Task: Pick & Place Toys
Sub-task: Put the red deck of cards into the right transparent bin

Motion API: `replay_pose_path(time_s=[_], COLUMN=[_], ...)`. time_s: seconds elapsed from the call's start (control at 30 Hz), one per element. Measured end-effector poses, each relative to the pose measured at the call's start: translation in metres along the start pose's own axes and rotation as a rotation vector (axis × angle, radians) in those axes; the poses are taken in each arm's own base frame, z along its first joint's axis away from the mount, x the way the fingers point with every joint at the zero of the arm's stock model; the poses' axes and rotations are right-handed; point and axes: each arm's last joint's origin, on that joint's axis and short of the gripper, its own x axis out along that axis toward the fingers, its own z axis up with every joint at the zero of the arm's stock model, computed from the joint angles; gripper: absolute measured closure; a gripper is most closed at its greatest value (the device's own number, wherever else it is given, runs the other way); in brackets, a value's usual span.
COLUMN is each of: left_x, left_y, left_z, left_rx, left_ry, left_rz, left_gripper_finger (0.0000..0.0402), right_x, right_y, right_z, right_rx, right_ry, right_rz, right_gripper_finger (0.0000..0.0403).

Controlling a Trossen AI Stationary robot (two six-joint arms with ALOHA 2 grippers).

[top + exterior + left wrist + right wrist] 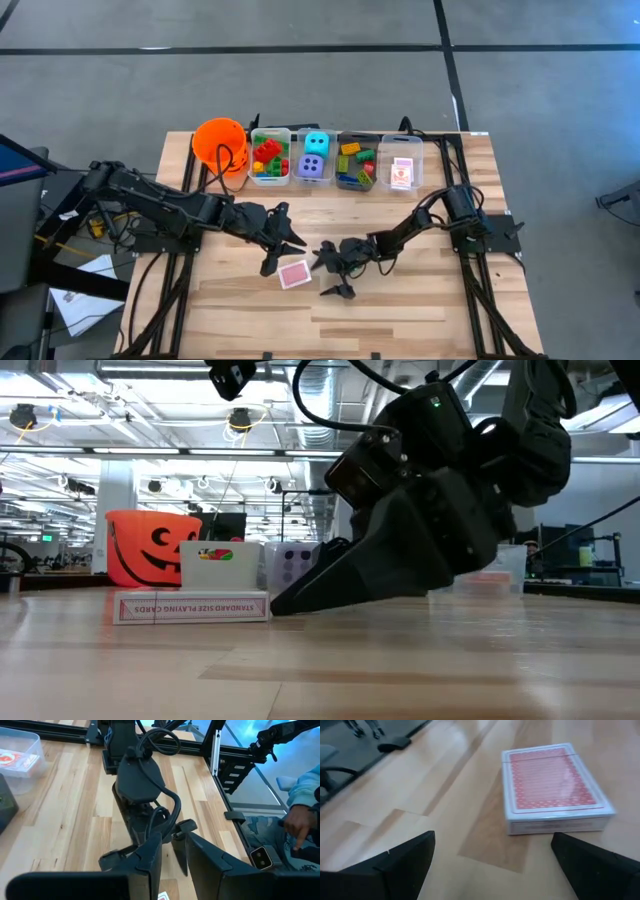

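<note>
Right wrist view gives me the clearest look at the deck of cards: a pink-backed box lying flat on the bare wood of the table, just ahead of the right claw, whose two dark fingers stand wide apart and touch nothing. From overhead I see the same deck near the middle of the table, between the two claws. My right claw sits just beside its right edge, fingers spread and low over the wood. My left claw hangs high above the deck's far left side, fingers nearly together with only a narrow gap; I see nothing between them, and in the left wrist view its fingers stand close with a corner of the deck just showing below.

At table height the deck lies on its flat side with one dark finger tip resting on the wood right at its end.

Along the far edge stand four clear bins: one with bricks, one with two dice, one with more bricks, one with another card deck. An orange pumpkin bucket stands to their left.
</note>
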Motion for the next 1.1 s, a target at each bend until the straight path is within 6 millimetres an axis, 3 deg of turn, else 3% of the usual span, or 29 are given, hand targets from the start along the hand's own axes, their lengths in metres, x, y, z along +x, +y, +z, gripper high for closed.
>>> replay_pose_path(time_s=[0.3, 1.1], left_x=[0.000, 0.000], left_y=[0.000, 0.000], left_z=[0.000, 0.000], left_rx=[0.001, 0.001], left_ry=[0.000, -0.001], left_rz=[-0.001, 0.001], left_gripper_finger=[0.0321, 0.0321], right_x=[0.000, 0.010], right_y=[-0.006, -0.007], right_z=[-0.001, 0.022], right_rx=[-0.067, -0.099], right_ry=[0.006, -0.093], right_rz=[-0.159, -0.156], right_gripper_finger=[0.0003, 0.0002])
